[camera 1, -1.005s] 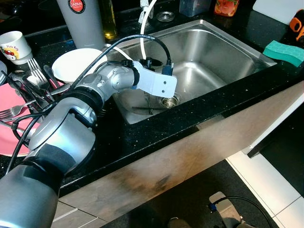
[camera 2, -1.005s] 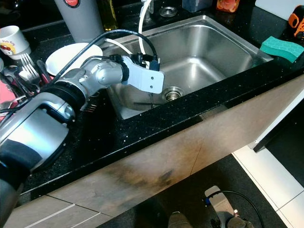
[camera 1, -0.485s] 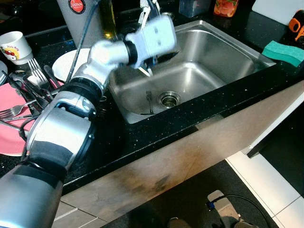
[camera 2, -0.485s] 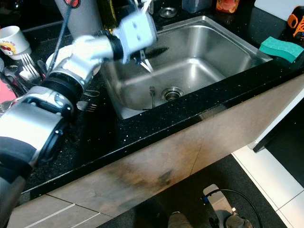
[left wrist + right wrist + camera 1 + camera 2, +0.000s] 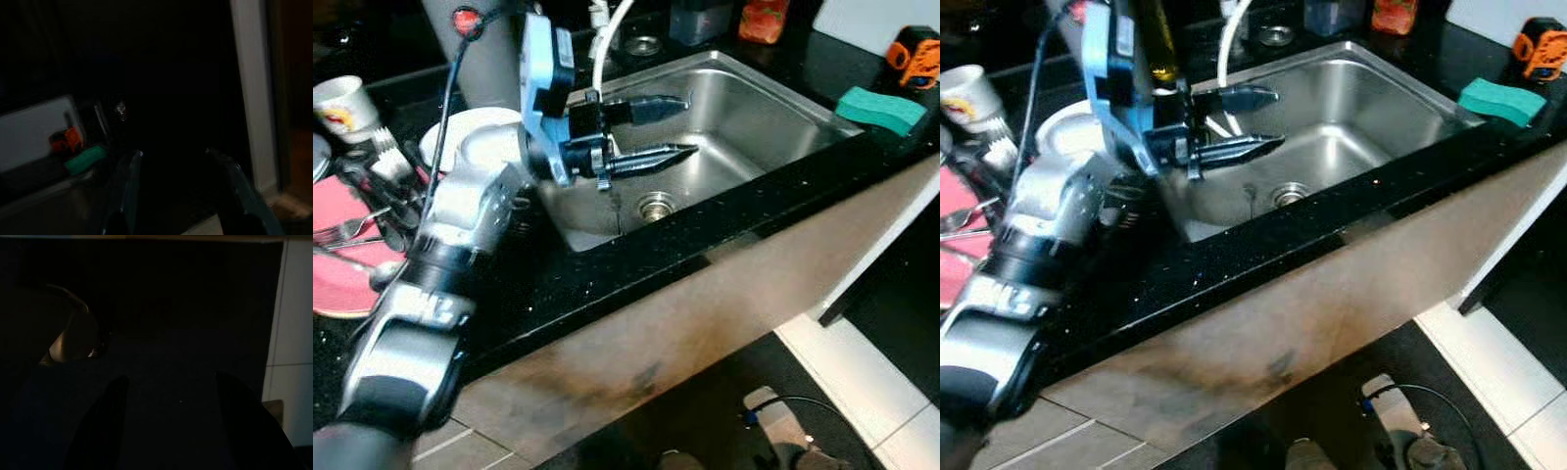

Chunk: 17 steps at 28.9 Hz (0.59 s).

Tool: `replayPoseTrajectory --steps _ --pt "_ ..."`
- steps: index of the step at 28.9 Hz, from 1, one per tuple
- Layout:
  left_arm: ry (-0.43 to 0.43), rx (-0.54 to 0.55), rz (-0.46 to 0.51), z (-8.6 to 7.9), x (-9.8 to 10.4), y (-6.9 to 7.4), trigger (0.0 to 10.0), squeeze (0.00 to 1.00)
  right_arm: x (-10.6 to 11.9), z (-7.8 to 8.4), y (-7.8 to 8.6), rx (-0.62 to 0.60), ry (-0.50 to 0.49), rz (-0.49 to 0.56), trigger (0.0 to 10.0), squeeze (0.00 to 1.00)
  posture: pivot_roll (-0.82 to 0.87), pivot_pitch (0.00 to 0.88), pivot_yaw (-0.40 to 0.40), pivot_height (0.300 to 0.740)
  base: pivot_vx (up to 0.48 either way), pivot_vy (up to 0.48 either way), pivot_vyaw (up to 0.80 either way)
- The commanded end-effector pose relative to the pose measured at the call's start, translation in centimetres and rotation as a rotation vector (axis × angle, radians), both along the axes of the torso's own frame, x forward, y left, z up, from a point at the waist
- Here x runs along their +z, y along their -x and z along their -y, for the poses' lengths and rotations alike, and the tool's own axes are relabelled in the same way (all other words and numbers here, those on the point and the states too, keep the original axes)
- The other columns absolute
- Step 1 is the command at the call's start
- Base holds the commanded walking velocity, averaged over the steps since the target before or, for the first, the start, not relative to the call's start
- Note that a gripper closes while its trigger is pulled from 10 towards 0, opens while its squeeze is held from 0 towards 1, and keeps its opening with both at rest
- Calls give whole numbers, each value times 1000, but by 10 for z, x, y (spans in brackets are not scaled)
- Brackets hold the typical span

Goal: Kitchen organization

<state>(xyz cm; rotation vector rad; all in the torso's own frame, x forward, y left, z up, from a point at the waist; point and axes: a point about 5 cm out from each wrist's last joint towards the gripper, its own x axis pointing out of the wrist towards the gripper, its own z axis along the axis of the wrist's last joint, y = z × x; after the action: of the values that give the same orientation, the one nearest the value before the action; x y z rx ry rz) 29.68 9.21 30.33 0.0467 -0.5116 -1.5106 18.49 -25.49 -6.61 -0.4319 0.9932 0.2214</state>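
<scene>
The left gripper point(image 5: 680, 125) is hovering over the sink point(image 5: 773, 88) with fingers spread apart and gripping nothing. A thin metal fork point(image 5: 618, 208), seemingly tines-up though blurred, is lying below it beside the drain point(image 5: 655, 207).

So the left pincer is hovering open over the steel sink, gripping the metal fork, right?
Not quite. The left pincer hovers open above the stainless steel sink, but it grips nothing. The metal fork lies on the sink floor beside the round drain, as the right eye view shows.
</scene>
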Motion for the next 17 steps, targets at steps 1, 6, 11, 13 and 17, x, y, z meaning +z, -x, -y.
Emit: replayPoseTrajectory --steps 1,6,11,13,17 --pt "17 -4 -8 0 4 11 10000 0 -2 -1 3 -12 -11 -15 10000 0 5 35 35 740 0 0 0" --pt "47 17 -75 2 -2 27 10000 0 -1 -1 0 -9 -12 -12 10000 0 20 28 29 740 0 0 0" --pt "100 120 -168 -1 -6 34 10000 0 1 -3 -4 1 -9 -10 10000 0 43 13 27 740 0 0 0" --pt "99 168 -208 -2 -12 35 10000 0 1 -3 -5 1 -8 -8 10000 0 45 8 29 740 0 0 0" --pt "44 282 -345 -9 -47 36 10000 0 2 -4 -8 -1 -7 -3 10000 0 43 0 40 740 0 0 0"
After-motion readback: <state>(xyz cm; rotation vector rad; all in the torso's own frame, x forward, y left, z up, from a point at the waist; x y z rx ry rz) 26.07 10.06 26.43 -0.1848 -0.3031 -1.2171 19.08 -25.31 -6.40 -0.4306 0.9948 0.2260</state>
